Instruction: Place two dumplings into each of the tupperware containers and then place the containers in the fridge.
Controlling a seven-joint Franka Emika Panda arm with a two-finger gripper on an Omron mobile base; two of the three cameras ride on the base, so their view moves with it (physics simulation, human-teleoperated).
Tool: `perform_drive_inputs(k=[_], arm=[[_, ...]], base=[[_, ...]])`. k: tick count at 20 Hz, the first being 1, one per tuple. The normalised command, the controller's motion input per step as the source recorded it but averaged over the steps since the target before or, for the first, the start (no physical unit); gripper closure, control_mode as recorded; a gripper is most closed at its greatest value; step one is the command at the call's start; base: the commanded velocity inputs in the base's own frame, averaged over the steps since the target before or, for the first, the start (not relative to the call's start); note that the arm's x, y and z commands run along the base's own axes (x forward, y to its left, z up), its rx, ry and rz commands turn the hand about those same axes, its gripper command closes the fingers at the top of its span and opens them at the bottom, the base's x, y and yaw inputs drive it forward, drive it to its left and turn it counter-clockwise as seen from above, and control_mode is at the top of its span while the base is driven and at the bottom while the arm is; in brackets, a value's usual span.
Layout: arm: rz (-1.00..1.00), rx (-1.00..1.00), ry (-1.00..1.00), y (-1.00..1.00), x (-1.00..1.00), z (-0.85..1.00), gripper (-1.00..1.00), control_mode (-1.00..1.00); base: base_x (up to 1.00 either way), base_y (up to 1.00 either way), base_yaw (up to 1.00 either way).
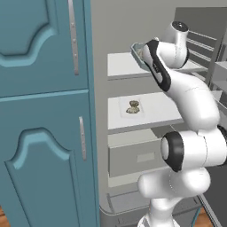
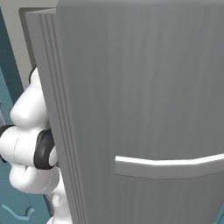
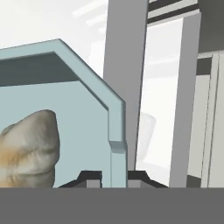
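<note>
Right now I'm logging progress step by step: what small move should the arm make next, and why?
Probably lower the pale blue container onto the upper fridge shelf and let go. The claw straddles its rim, a dumpling lies inside, and the whitish container with dumplings already sits on the shelf below.

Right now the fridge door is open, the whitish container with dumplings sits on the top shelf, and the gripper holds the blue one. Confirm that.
Wrong on the shelf. The left base view shows the whitish container with its dumplings on the middle shelf, below the top one. The fridge door is open, and the gripper holds the blue container by its wall.
</note>
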Motion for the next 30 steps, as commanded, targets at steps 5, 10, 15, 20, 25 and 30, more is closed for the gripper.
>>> perform_drive_inputs(k=[5, 10, 15, 20, 25, 30], arm=[[0.00, 0.00, 0.07, 0.00, 0.46, -0.18, 1.00, -1.00], [0.00, 0.00, 0.00, 0.00, 0.43, -0.14, 1.00, -1.00], [0.00, 0.00, 0.00, 0.00, 0.42, -0.25, 1.00, -1.00], [0.00, 0.00, 0.00, 0.00, 0.41, -0.08, 1.00, -1.00], [0.00, 0.00, 0.00, 0.00, 0.07, -0.02, -1.00, -1.00], [0.00, 0.00, -0.07, 0.00, 0.00, -0.06, -1.00, -1.00]], base=[[0.00, 0.00, 0.00], [0.00, 0.00, 0.00], [0.00, 0.00, 0.00], [0.00, 0.00, 0.00], [0.00, 0.00, 0.00], [0.00, 0.00, 0.00]])
